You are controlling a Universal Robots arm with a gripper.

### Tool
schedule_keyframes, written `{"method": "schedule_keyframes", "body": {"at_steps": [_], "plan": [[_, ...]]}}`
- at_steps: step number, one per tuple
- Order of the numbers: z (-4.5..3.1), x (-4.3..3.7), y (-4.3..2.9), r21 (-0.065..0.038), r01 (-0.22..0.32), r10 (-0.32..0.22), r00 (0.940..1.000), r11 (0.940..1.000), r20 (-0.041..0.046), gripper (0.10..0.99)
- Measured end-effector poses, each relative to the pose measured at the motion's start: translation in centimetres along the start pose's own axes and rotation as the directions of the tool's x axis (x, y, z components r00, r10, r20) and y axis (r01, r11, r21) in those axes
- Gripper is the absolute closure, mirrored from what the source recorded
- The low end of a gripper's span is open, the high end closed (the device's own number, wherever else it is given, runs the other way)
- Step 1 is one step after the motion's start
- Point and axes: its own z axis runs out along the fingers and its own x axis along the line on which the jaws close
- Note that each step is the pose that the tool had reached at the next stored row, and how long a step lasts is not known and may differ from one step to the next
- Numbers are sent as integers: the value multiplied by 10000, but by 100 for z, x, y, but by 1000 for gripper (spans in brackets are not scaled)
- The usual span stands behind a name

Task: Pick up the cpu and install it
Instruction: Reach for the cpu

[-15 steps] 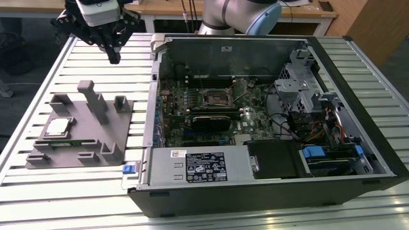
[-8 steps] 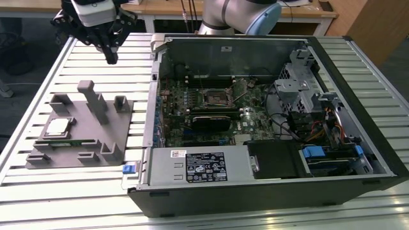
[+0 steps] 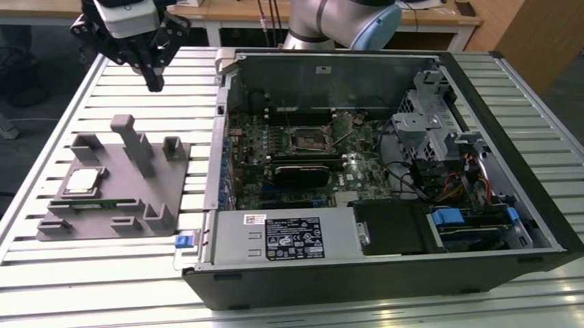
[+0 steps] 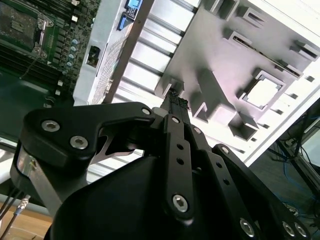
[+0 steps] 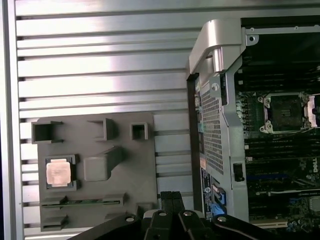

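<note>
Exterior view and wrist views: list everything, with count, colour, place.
cpu: one, silver-grey, in a holder recess
memory stick: one, green, in a holder slot
holder: one, grey, on the table, exterior view's left
computer case: one, black, open, beside the holder
motherboard: one, green, inside the case
socket: one, black-framed, on the motherboard
table: one, silver slats, under everything
arm: one, grey, behind the case
pincer: one, black, shut, empty, over the table
</note>
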Motion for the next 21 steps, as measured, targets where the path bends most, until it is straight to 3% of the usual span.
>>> {"method": "schedule_keyframes", "body": {"at_steps": [21], "plan": [[4, 156, -12, -1, 0, 0, 10000, 10000, 1, 980]]}}
